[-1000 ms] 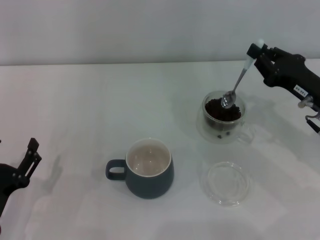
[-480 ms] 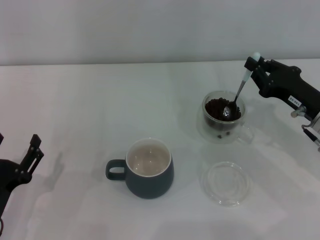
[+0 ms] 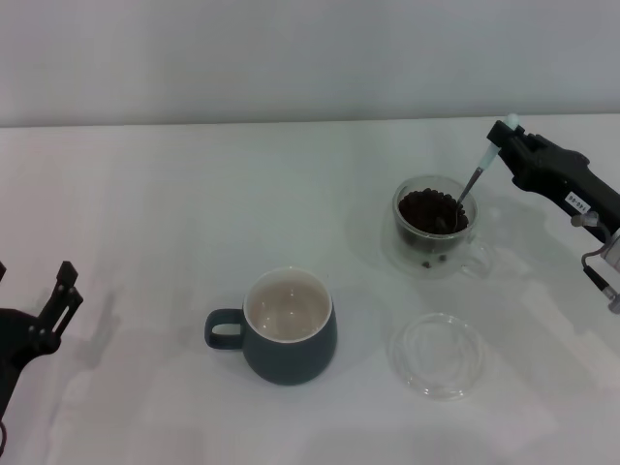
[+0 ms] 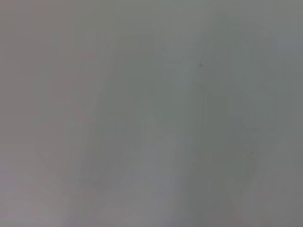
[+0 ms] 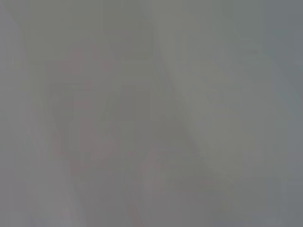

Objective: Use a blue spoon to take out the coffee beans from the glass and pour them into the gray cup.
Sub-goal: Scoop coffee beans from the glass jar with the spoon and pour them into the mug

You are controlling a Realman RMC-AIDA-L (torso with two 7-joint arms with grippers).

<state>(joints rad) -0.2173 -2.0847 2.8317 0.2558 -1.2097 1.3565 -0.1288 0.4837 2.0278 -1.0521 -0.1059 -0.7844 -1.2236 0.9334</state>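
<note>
In the head view my right gripper point(image 3: 506, 143) is shut on the pale-blue handle of the blue spoon point(image 3: 473, 180). The spoon slants down into the glass point(image 3: 432, 232), its metal bowl sunk among the coffee beans point(image 3: 426, 209) that fill the glass. The gray cup point(image 3: 288, 325) stands near the middle front, its cream inside bare, its handle pointing to the left. My left gripper point(image 3: 53, 308) is parked at the left edge, low over the table. Both wrist views show only plain grey.
A flat clear glass saucer point(image 3: 438, 355) lies on the white table in front of the glass and to the right of the gray cup. The white table point(image 3: 174, 213) stretches between the two arms.
My right gripper moved down and to the right with the spoon. The spoon's bowl went from above the beans down into them. The left arm barely shifted.
</note>
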